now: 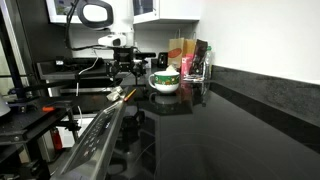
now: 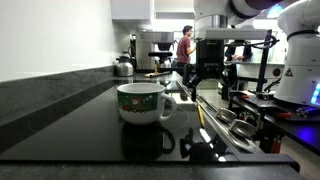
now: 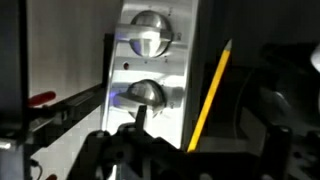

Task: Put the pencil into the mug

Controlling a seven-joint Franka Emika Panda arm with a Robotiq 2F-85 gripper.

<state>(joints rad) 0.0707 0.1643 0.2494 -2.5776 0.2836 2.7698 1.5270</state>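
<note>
My gripper (image 2: 207, 82) hangs with its jaws apart, and my fingers (image 2: 194, 76) hold nothing between them. In the wrist view they are only dark, blurred shapes at the bottom and at the right side, so I cannot tell there exactly where the tips are.

Under me, in the wrist view, lies the pencil (image 3: 210, 95). It is thin and yellow, it lies diagonal, and its dark point shows toward the top of the picture. I do not touch it. Just beside it is a steel plate (image 3: 160, 65) with two round knobs (image 3: 150, 35) one above the other. In an exterior view a short yellow streak (image 1: 122, 95) below my gripper, at the near edge of the counter (image 1: 230, 120), seems to be the same pencil, but it is too small there to be sure.

The mug (image 2: 140, 102) stands upright on the black, shiny counter, which mirrors it. It is white, with a green band and a small red-green pattern, and in both exterior views it is near my gripper but apart from it. The pencil is outside the mug.

Farther away, behind the mug (image 1: 165, 82), brown paper bags and a clear bottle stand against the wall. In an exterior view there are also a kettle (image 2: 122, 67) and a person (image 2: 185, 45) in a red top in the background
</note>
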